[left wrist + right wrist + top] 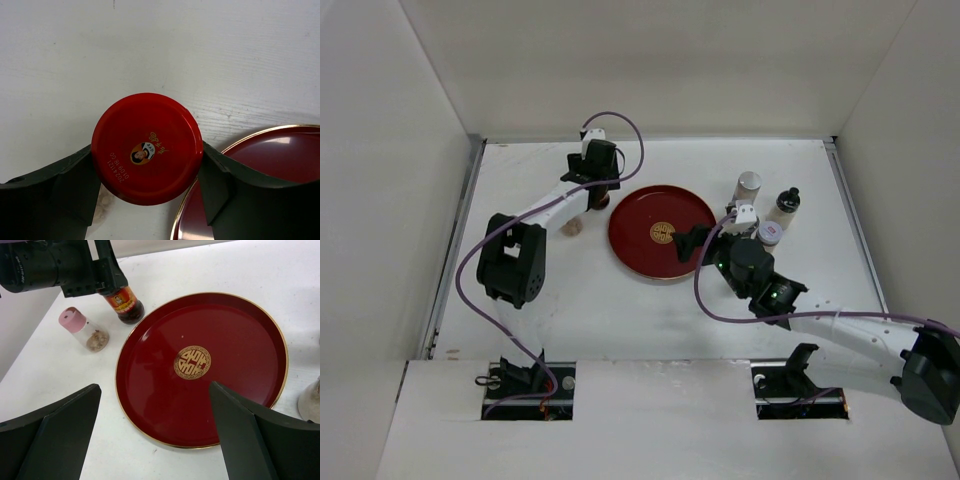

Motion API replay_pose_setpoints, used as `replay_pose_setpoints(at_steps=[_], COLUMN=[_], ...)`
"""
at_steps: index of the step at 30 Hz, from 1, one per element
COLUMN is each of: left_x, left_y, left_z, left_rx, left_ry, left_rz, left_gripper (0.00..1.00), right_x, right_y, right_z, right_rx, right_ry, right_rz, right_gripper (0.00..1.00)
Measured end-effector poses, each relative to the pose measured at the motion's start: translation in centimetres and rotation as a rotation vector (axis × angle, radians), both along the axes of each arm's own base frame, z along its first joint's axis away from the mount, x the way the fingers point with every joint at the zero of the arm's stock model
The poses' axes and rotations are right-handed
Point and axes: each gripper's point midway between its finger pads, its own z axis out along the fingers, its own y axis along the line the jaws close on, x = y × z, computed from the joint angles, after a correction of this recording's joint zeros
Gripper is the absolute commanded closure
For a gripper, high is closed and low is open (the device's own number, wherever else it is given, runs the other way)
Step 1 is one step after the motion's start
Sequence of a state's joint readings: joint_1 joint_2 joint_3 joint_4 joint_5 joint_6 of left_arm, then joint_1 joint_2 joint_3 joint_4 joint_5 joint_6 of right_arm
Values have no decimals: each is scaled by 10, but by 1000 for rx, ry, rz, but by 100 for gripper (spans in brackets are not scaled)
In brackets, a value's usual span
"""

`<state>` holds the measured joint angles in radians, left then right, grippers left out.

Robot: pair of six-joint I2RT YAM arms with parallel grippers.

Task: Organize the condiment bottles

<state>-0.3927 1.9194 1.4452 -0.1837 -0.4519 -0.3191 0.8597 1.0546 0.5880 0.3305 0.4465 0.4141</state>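
My left gripper (596,193) (148,172) is shut on a red-capped sauce jar (147,135) (124,302). The jar stands upright just off the far-left rim of the round dark-red tray (638,222) (225,335) (280,165). A pink-capped shaker (573,227) (82,327) stands upright left of the tray. My right gripper (696,243) (155,387) is open and empty over the tray's near-right edge. A silver-capped bottle (749,185), a black-capped bottle (786,205) and a lilac-capped jar (770,233) stand right of the tray, beside the right wrist.
The tray holds nothing. White walls close in the table (620,310) at the back and both sides. The base of a bottle (310,400) shows at the right edge of the right wrist view.
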Motion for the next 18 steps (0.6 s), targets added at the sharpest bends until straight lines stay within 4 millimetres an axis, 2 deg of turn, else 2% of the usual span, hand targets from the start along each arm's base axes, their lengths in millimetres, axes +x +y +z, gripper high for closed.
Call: replay_pose_setpoints(at_steps=[4,9,12,14,16,18], left_x=[-2,-12,-20,-27,-34,-41], left_y=[-1,-10,-26,-41,-59,-77], left_z=[17,73,107,122,128,125], left_rx=[-9,-40,-70,-91,-106,-114], left_ry=[-26,-133,-208,-247,-266,-268], left_rz=[-4,-28,-61,-91,-127,-165], left_gripper=[70,70,70,70,70,70], right_x=[0,0,0,-1,-2,-1], right_y=[0,0,-1,-4,-9,-15], right_z=[0,-2,-1,1,3,4], right_rx=[2,5,8,15,22,31], right_ry=[-1,-4,-6,-13,-20,-26], right_rz=[0,0,-2,-11,-25,-46], right_gripper=[4,3,3,3,3,3])
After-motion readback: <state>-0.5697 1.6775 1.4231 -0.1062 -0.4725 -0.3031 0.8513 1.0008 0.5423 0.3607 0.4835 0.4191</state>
